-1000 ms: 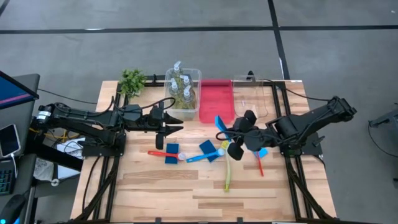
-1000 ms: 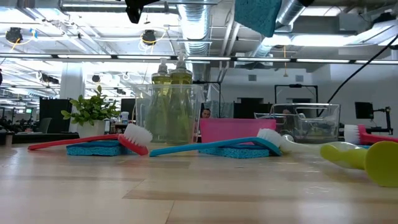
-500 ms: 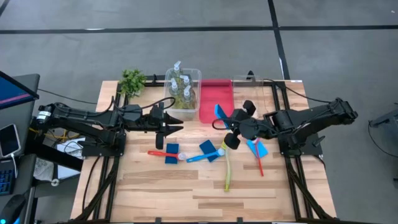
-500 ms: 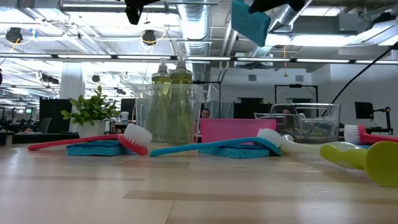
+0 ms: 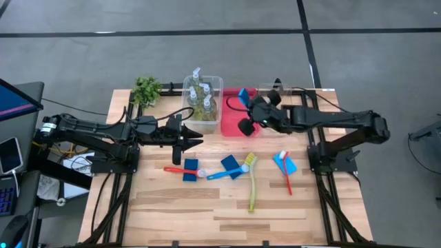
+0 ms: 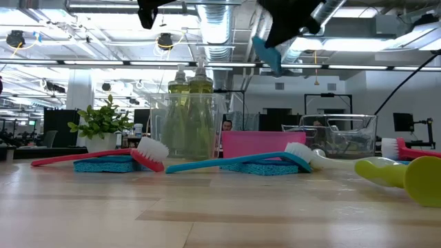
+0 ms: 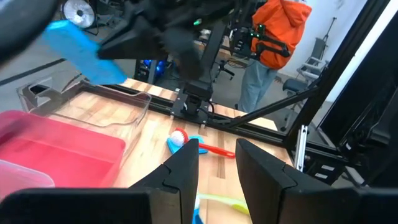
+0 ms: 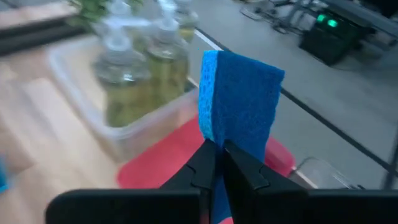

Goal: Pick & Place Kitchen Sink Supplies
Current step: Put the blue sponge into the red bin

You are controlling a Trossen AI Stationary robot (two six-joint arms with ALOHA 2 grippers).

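Note:
My right gripper (image 5: 249,105) is shut on a flat blue sponge (image 5: 242,95) and hovers over the red tray (image 5: 238,122); the low view shows that sponge (image 6: 267,55) high in the air. My left gripper (image 5: 191,138) waits open near the clear tub (image 5: 215,103) holding the pump bottles (image 5: 200,100). Two blue sponges (image 5: 191,170) (image 5: 231,167) lie flat mid-table with a red brush (image 5: 176,169) and a blue brush (image 5: 219,174). A yellow-green brush (image 5: 251,182) lies beside them. A third sponge (image 5: 288,164) and a red brush (image 5: 286,176) lie at the right. My right gripper pinches the blue sponge by one end (image 8: 214,140) between its two fingers (image 8: 202,165). The rest of the sponge (image 8: 242,102) stands out past the fingertips. The fingers slant down toward the table's far left. The sponge is lifted clear above the red tray.
A leafy plant (image 5: 146,89) stands at the far left corner. A second clear tub (image 5: 286,103) sits right of the red tray. The nearest strip of the wooden table (image 5: 207,213) is bare. A person in orange (image 7: 273,37) stands beyond the table.
My right gripper has carried the blue sponge from above the table's middle toward the far edge and slightly left, turning as it went, until it came over the red tray. The sponge stayed in its hold. The yellow-green brush and the right-hand sponge now show uncovered.

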